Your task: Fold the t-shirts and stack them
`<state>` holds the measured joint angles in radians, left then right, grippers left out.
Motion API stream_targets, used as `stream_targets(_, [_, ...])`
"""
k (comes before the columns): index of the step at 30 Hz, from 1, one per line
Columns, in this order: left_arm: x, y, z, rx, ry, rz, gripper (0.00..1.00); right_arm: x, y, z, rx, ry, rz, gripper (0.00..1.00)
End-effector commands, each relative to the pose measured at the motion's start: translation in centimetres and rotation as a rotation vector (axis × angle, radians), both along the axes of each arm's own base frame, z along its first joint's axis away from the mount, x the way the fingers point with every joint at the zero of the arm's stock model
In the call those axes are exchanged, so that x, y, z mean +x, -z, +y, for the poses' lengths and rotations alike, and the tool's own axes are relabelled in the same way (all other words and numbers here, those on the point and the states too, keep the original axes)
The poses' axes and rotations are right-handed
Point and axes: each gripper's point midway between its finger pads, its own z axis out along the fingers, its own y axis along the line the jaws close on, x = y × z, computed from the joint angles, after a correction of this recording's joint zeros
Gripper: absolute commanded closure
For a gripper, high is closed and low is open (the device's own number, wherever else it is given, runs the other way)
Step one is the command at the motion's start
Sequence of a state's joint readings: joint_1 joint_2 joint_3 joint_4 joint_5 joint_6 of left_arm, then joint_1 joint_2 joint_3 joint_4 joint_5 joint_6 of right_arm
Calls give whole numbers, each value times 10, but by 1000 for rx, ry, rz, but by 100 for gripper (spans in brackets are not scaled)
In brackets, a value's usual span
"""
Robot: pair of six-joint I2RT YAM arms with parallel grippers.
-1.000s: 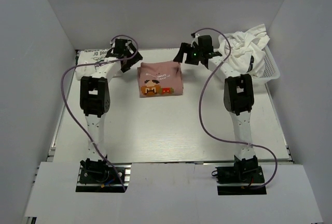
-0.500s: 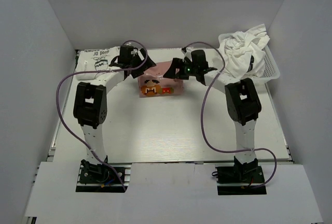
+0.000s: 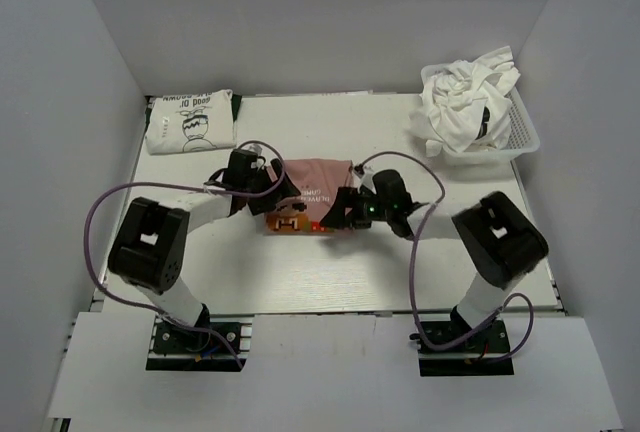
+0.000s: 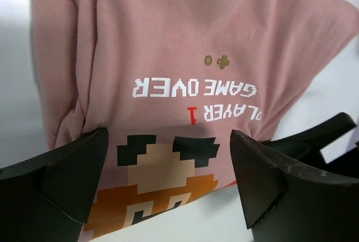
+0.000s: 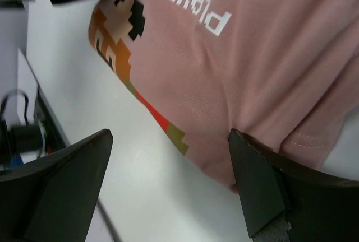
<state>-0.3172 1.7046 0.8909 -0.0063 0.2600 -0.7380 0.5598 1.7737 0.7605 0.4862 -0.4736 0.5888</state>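
Pink folded tee sits between both arms' spread jaws; white printed tee and basket lie beyond.

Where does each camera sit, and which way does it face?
Top: fixed above and behind the robot, looking down at the table; left arm and right arm show.
Left wrist: rides the left arm, looking past its open left gripper at the pink shirt.
Right wrist: rides the right arm, looking past its open right gripper at the shirt's corner.
All share the pink shirt.
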Motion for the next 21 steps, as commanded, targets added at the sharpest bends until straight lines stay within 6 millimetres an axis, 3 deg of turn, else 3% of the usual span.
stream_targets(1, [-51, 5, 13, 117, 27, 56, 0, -62, 22, -18, -130, 11, 78, 10])
stream_targets(2, [-56, -13, 15, 113, 23, 9, 0, -71, 30, -29, -172, 36, 82, 10])
stream_targets(3, [-57, -16, 28, 170, -16, -2, 0, -70, 7, -28, -148, 41, 30, 10])
stream_targets(7, [-42, -52, 53, 292, -117, -97, 0, -66, -24, -32, -191, 55, -59, 10])
stream_targets(8, [-38, -58, 56, 309, -127, -112, 0, -47, -41, -31, -202, 99, -127, 10])
stream_targets(10, [-22, -60, 53, 331, -121, -128, 0, -36, -50, -35, -242, 123, -161, 10])
stream_targets(11, [-16, -57, 54, 340, -114, -120, 0, -16, -46, -49, -317, 225, -189, 10])
stream_targets(12, [-11, -54, 49, 337, -89, -110, 0, -4, -60, -48, -334, 252, -210, 10])
stream_targets(13, [1, -45, 44, 347, -84, -88, 0, 0, -44, -60, -426, 283, -179, 10])
stream_targets(14, [6, -39, 43, 364, -70, -71, 0, 5, -43, -63, -449, 306, -182, 10])
stream_targets(15, [12, -34, 40, 369, -68, -60, 0, 22, -59, -62, -455, 352, -223, 10])
stream_targets(16, [22, -36, 37, 374, -62, -64, 0, 29, -55, -69, -488, 389, -216, 10])
stream_targets(17, [24, -15, 36, 396, -51, -13, 0, 35, -38, -69, -532, 391, -188, 10])
stream_targets(18, [34, -17, 35, 388, -55, -11, 3, 48, -53, -67, -537, 426, -174, 10])
stream_targets(21, [45, 0, 38, 436, -73, 24, 17, 75, -30, -67, -628, 450, -118, 10])
